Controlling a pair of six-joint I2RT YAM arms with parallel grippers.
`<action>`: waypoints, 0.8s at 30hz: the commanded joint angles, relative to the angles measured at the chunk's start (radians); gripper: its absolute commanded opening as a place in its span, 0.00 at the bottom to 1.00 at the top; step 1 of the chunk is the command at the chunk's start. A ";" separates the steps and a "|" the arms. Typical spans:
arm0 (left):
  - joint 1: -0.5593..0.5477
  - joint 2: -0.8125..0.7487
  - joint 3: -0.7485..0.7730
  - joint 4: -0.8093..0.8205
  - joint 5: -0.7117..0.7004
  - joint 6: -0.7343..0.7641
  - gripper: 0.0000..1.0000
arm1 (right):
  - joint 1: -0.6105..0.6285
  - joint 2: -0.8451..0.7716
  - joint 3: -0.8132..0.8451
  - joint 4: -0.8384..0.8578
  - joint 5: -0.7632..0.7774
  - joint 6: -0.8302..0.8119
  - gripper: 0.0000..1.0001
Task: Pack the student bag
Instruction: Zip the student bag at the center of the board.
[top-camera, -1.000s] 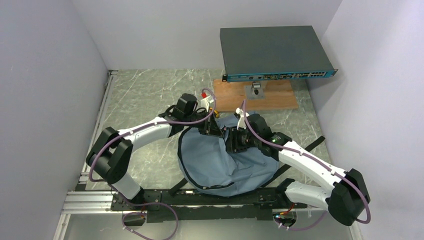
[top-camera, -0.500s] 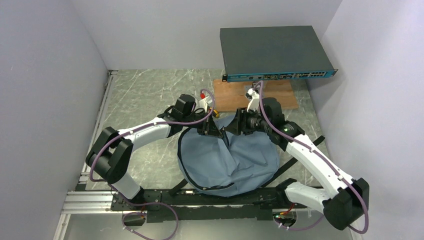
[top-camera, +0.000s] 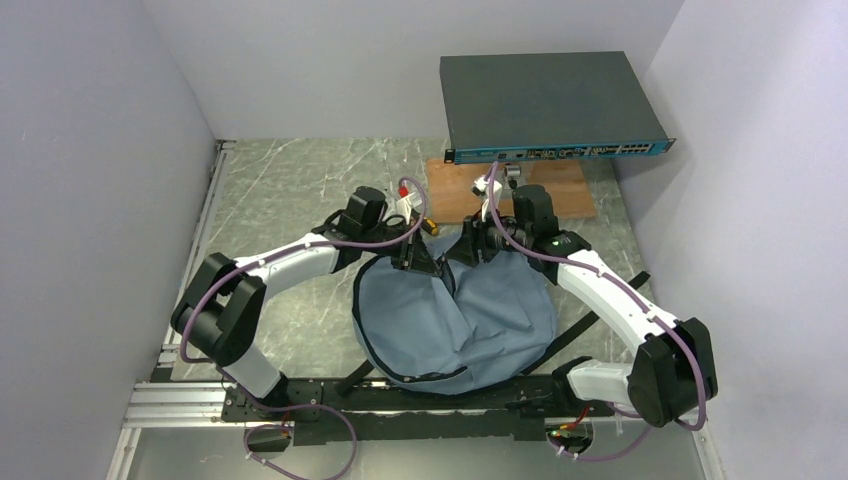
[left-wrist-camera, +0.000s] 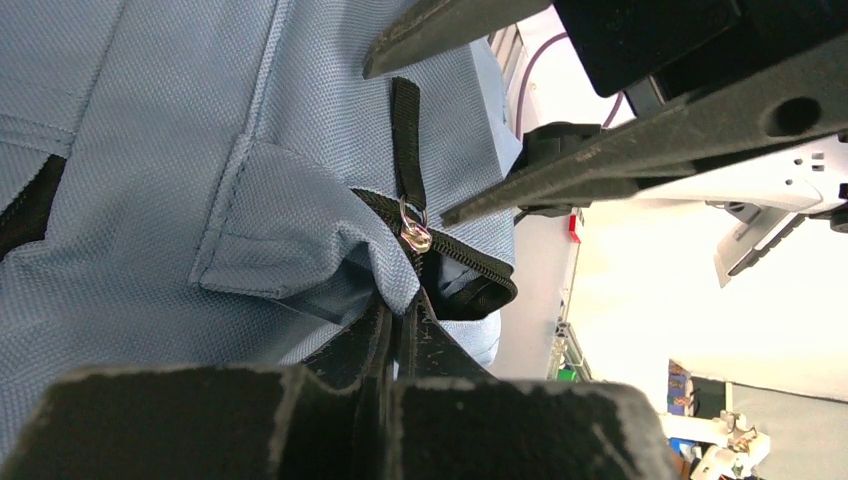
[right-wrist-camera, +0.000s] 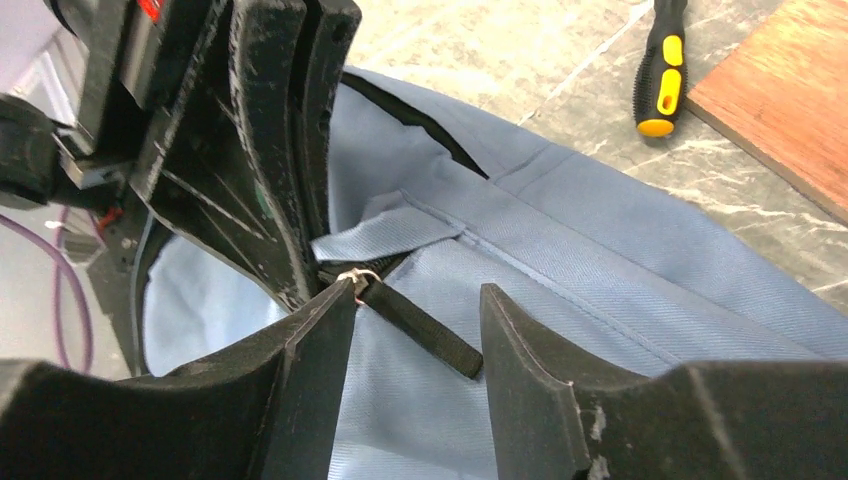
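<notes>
The blue-grey student bag (top-camera: 470, 320) lies on the table between the arms, its black-trimmed zipper partly open at the far end. My left gripper (left-wrist-camera: 398, 308) is shut on a fold of the bag's fabric just below the metal zipper slider (left-wrist-camera: 415, 236). A black pull strap (right-wrist-camera: 420, 326) hangs from that slider. My right gripper (right-wrist-camera: 415, 310) stands open with the strap lying between its fingers, not clamped. In the top view the two grippers meet at the bag's far edge, left gripper (top-camera: 432, 265) and right gripper (top-camera: 458, 250) nearly touching.
A yellow-and-black screwdriver (right-wrist-camera: 661, 68) lies on the marble table beyond the bag. Behind it sits a wooden board (top-camera: 545, 195) carrying a stand with a dark grey flat box (top-camera: 550, 100). Walls close in on the left, back and right.
My right arm has swung from over the bag's middle toward its far edge and its jaws have widened; they now straddle the zipper pull strap. The left gripper has held its grip.
</notes>
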 joint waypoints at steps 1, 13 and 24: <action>0.014 -0.004 0.049 0.004 0.148 0.030 0.00 | -0.006 -0.012 -0.041 0.084 -0.037 -0.139 0.50; 0.030 0.004 0.056 0.034 0.193 0.005 0.00 | 0.064 0.015 -0.063 0.079 -0.001 -0.221 0.52; 0.035 0.009 0.076 0.012 0.183 0.007 0.00 | 0.136 0.035 -0.051 0.072 0.070 -0.218 0.30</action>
